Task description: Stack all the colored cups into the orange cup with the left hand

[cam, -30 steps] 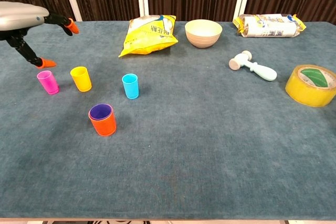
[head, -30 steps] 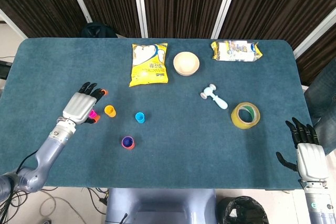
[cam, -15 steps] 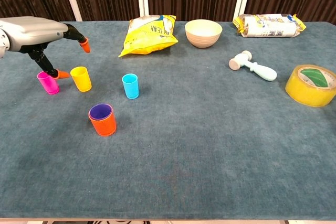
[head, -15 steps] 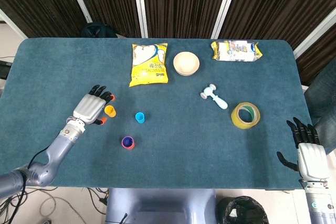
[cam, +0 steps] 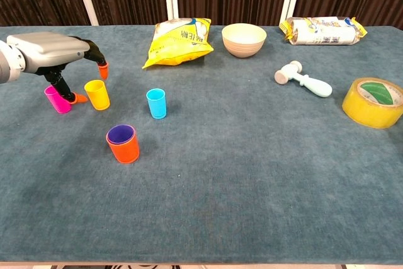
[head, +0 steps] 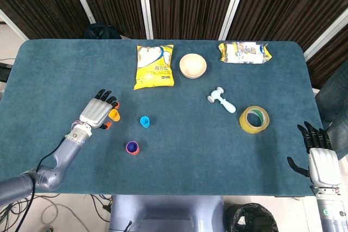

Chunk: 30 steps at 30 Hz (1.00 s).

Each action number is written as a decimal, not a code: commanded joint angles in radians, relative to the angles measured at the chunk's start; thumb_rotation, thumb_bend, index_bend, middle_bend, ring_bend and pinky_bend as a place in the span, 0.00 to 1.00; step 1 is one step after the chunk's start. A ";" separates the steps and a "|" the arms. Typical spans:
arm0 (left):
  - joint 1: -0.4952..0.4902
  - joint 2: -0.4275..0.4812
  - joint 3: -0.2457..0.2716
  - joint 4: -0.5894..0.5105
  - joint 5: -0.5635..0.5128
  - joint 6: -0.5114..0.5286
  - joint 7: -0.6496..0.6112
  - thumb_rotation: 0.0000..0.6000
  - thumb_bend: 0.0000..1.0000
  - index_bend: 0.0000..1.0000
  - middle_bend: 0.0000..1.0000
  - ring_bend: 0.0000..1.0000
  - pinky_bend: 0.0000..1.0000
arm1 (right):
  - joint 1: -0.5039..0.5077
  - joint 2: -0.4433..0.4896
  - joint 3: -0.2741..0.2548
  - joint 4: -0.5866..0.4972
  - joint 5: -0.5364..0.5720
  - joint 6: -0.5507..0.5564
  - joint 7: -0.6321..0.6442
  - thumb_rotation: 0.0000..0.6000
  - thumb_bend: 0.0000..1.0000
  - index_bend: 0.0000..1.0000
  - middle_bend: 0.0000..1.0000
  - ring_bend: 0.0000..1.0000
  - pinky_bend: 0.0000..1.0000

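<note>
At frame left, the left hand is hovering with fingers spread wide, holding nothing, beside the yellow cup. The cup is looking light, rigid and tippable; gripping at the rim seems advisable.

A: What's behind the table?
B: Dark brown pleated curtains at 12 o'clock, split by white slanted frame bars. Same curtains in chest view, bars slanted there too.
A: Table itself?
B: Teal felt-like top, rounded corners, fills most of head view.
A: Floor?
B: Pale, seen at 9 and 3 o'clock edges. Cables at 7 o'clock, black bin w/ liner at 5 o'clock, dark bag-like lump at 11 o'clock behind table.
A: Light?
B: Even, soft shadows
</note>
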 commanded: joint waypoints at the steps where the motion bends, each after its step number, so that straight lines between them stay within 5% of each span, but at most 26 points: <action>1: -0.002 -0.006 0.001 0.007 0.000 0.003 0.003 1.00 0.24 0.37 0.20 0.00 0.00 | 0.000 0.000 0.000 0.001 0.001 0.000 0.000 1.00 0.32 0.09 0.04 0.10 0.00; 30: -0.012 -0.018 0.001 0.016 0.011 0.044 0.007 1.00 0.34 0.48 0.26 0.00 0.00 | 0.001 -0.005 -0.001 0.003 -0.001 -0.005 0.006 1.00 0.32 0.09 0.04 0.10 0.00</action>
